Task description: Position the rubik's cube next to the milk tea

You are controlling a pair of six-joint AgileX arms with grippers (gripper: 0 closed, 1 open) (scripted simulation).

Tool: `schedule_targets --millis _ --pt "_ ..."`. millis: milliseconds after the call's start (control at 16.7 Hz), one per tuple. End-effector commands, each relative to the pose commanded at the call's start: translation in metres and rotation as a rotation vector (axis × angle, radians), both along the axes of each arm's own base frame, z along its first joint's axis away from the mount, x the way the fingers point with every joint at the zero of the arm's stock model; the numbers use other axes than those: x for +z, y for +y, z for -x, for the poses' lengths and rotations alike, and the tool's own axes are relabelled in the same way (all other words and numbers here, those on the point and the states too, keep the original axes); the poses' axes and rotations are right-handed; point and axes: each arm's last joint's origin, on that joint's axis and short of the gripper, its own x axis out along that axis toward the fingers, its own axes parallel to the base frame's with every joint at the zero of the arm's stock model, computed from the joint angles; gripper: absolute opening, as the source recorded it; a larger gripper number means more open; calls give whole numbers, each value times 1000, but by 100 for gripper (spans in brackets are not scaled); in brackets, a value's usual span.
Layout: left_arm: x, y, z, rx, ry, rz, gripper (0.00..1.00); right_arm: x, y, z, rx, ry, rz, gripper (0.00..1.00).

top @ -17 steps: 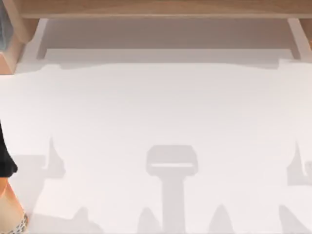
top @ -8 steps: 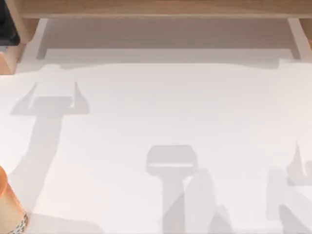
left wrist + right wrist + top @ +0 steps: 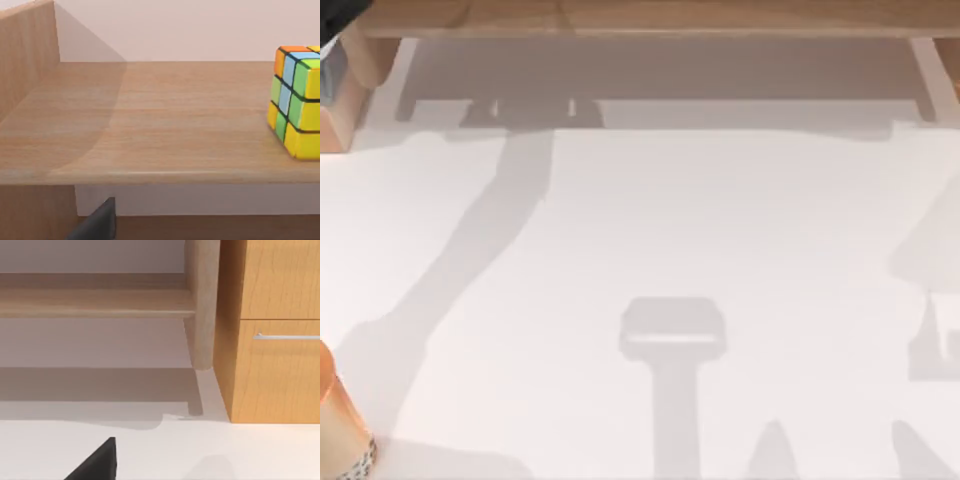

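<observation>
Left gripper's jaws (state untellable) face the rubik's cube (image 3: pixel 298 102) on a shelf (image 3: pixel 165 120).

I see a yellow, green, blue and orange rubik's cube (image 3: pixel 296 102); an orange-topped, tan, speckle-banded milk tea cup (image 3: pixel 340 430); a white tabletop (image 3: pixel 650 250).

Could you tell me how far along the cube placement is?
Nothing is placed yet. The rubik's cube sits on the wooden shelf, ungrasped, seen from the left wrist. The milk tea stands at the table's left near edge. Grasping, carrying and setting down all remain.
</observation>
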Motion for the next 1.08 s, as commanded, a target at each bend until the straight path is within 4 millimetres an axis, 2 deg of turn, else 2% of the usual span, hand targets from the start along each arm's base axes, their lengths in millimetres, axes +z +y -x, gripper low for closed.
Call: schedule_targets --millis 240,420,900,1080 --pt "-6 -50 -44 2 -2 2 100 0 0 0 0 0 0 100" --pt "-13 -73 -60 6 -3 -2 100 0 0 0 0 0 0 100" --pt "-14 -75 -66 14 -4 -1 100 0 0 0 0 0 0 100" --pt "-9 -76 -77 12 -6 -1 100 0 0 0 0 0 0 100"
